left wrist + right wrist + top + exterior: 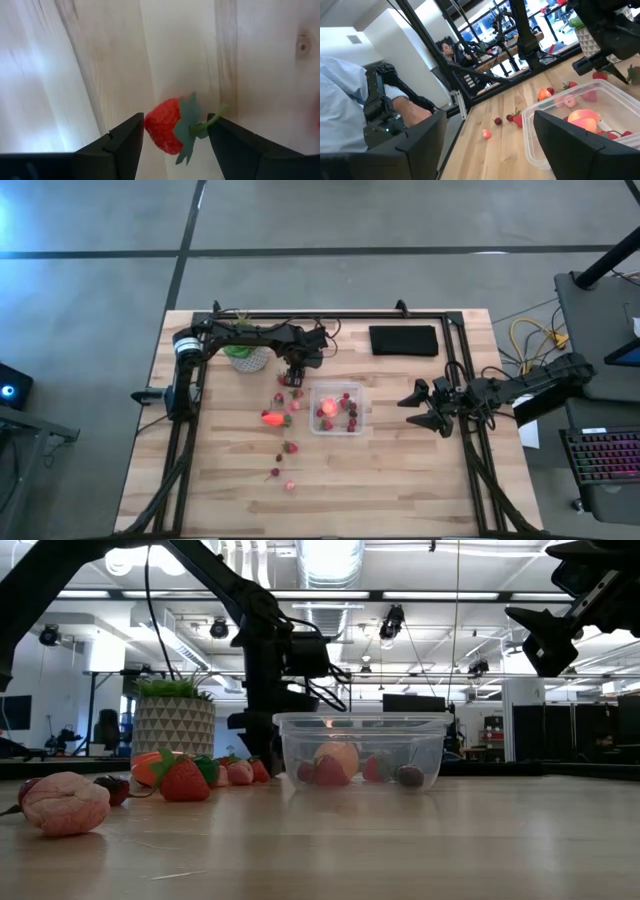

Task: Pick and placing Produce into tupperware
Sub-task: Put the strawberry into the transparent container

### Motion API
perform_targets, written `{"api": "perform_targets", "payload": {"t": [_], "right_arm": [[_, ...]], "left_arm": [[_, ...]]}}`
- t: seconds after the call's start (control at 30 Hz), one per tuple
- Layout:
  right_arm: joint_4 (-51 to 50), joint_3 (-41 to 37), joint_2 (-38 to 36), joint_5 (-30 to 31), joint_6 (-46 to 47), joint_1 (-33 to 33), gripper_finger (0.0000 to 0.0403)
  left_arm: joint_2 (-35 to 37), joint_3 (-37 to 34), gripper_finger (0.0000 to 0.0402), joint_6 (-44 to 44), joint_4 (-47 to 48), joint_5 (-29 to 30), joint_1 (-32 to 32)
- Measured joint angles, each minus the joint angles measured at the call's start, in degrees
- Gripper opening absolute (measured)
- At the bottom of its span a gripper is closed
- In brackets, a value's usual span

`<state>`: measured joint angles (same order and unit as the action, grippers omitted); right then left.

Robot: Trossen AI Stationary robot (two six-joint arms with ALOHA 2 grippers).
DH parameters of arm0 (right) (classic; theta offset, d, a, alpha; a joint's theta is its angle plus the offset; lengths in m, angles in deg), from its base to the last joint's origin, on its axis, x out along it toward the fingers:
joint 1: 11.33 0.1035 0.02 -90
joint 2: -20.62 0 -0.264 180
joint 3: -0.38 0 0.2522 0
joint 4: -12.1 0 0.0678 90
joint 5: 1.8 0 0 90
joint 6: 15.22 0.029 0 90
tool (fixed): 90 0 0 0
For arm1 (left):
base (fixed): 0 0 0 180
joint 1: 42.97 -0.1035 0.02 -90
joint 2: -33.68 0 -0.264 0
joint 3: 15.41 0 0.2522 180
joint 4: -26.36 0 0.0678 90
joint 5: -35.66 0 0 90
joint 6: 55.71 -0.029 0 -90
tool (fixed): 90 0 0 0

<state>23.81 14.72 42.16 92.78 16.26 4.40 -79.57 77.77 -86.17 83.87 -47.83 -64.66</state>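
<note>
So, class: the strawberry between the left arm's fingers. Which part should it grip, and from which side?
Grip the strawberry across its red body, coming straight down from above. It lies on its side on the table, the leafy cap and stem pointing sideways. The left end effector already straddles it, fingers open at its two ends, one by the red tip, the other by the leafy cap and stem.

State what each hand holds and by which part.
Nothing is held yet. The left hand is open with a strawberry between its fingers, not touching either. The right hand is open and empty beside the tupperware.
</note>
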Motion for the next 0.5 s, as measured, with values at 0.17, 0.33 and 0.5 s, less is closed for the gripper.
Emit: {"api": "perform_targets", "payload": {"t": [0.17, 0.33, 0.5], "right_arm": [[0.00, 0.00, -0.01, 0.00, -0.01, 0.00, 0.0297], [0.00, 0.00, -0.02, 0.00, 0.00, 0.00, 0.0293], [0.00, 0.00, 0.00, 0.00, -0.01, -0.01, 0.0291]], "left_arm": [[0.00, -0.17, 0.0203, 0.07, -0.38, -0.09, -0.07], [0.00, -0.24, 0.0203, 0.07, -1.78, -0.18, -0.08], [0.00, -0.24, 0.0203, 0.07, -1.80, -0.18, -0.09]]}}
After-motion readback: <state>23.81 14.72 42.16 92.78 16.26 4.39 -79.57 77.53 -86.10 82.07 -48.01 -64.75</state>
